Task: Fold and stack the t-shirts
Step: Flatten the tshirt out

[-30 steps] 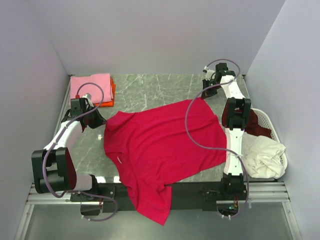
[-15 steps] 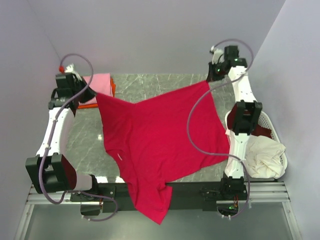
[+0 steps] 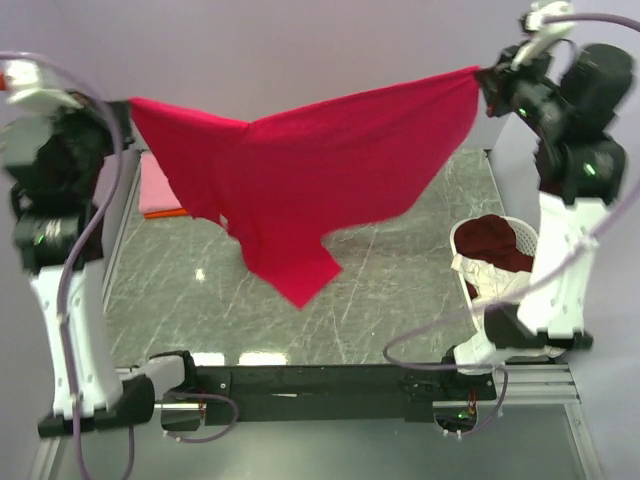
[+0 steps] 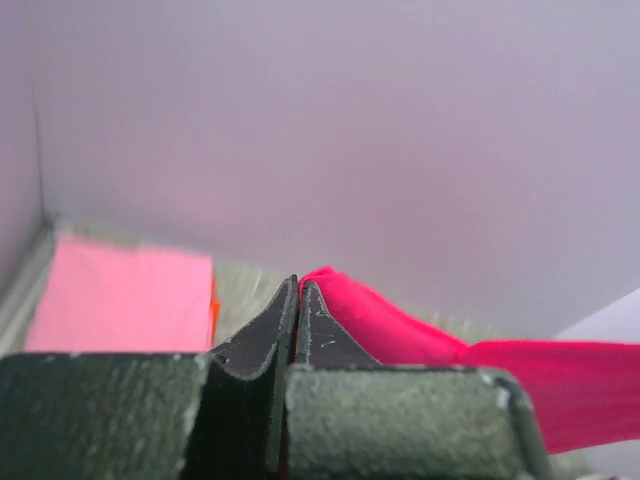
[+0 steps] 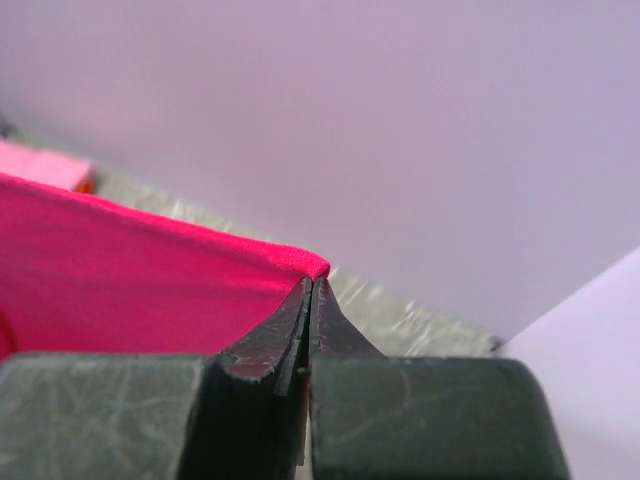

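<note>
The left claw [image 3: 127,102] is seen pressed together on one corner of the crimson t-shirt [image 3: 300,165], which is stretched in the air above the bench [image 3: 400,300]; a pink t-shirt [image 3: 160,188] lies folded at far left. The opposite corner is pinched by the right claw [image 3: 484,76].

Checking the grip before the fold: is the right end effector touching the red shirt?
Touching. The right wrist view shows the right end effector pinching the edge of the red shirt.
</note>
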